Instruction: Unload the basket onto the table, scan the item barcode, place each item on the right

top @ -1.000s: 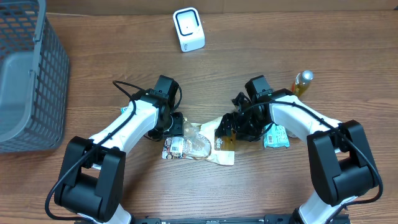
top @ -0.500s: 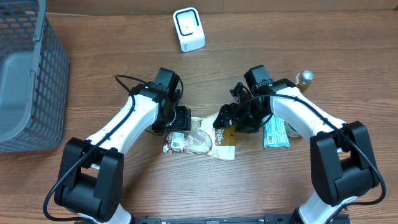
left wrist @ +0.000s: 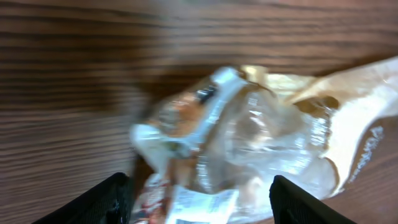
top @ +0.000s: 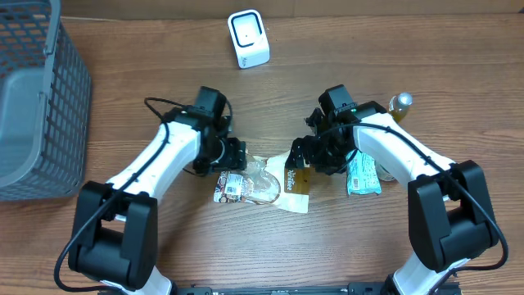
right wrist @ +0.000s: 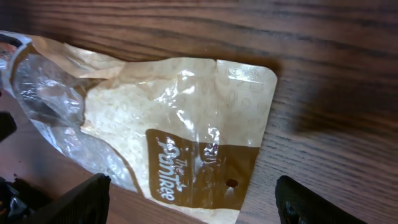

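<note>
**Both grippers spread wide over the snack pouch at mid-table**

Nearest the front edge, the table (top: pixel 270 254) shows open wood between the two arm bases, leaving free room in front of the pouch. Just beyond, the snack pouch (top: pixel 274 187) lies flat on the wood. It is crumpled clear plastic at its left end and tan with a brown label at its right.

The left gripper (top: pixel 232 157) hangs over the pouch's left end, its fingers (left wrist: pixel 93 202) standing wide apart and clamped on nothing. Its arm comes in from the near left, elbow bent outward and wrist tipped down. The right gripper (top: pixel 301 159) hangs over the brown-labelled end, fingers (right wrist: pixel 68 200) likewise spread and not gripping. That arm bends in from the near right. The two grippers face each other across the pouch's middle.

Just beside the right wrist lies a teal packet (top: pixel 361 176), partly under the forearm. Farther back on that side is a small bottle (top: pixel 399 104), close to the arm. Open wood runs behind both grippers up to the white scanner (top: pixel 248 38) near the far edge, well apart from the pouch. A grey mesh basket (top: pixel 65 98) fills the far left corner, apart from the left arm.
</note>
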Tool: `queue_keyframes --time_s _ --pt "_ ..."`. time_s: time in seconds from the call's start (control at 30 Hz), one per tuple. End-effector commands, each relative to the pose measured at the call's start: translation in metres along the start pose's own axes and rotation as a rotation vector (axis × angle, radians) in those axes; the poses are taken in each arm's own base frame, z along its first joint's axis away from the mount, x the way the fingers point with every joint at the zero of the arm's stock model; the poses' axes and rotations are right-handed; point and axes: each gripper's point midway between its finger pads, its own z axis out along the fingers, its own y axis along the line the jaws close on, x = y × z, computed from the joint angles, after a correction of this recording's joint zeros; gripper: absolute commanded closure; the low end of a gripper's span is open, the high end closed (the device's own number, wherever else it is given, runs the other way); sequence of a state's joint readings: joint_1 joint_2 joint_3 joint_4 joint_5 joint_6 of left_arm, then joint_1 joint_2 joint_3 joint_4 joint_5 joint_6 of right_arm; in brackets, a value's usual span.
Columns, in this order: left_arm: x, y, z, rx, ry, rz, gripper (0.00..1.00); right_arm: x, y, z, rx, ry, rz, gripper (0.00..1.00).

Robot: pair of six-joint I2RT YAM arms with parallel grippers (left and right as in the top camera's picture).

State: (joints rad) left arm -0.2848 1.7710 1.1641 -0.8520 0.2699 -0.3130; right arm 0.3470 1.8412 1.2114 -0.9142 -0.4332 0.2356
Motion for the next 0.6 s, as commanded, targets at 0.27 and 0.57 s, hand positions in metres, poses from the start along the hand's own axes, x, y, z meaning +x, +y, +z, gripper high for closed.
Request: queue_keyframes --time_s 0.27,0.57 --pt "0.002 0.016 0.002 -0.113 -0.028 -0.097 0.33 -0.006 0.013 -0.010 0.000 -0.036 0.011 0.14" --pt "0.009 0.015 0.024 -0.065 -0.032 -0.095 0.35 0.001 0.006 0.000 0.004 -0.023 0.019 0.13"
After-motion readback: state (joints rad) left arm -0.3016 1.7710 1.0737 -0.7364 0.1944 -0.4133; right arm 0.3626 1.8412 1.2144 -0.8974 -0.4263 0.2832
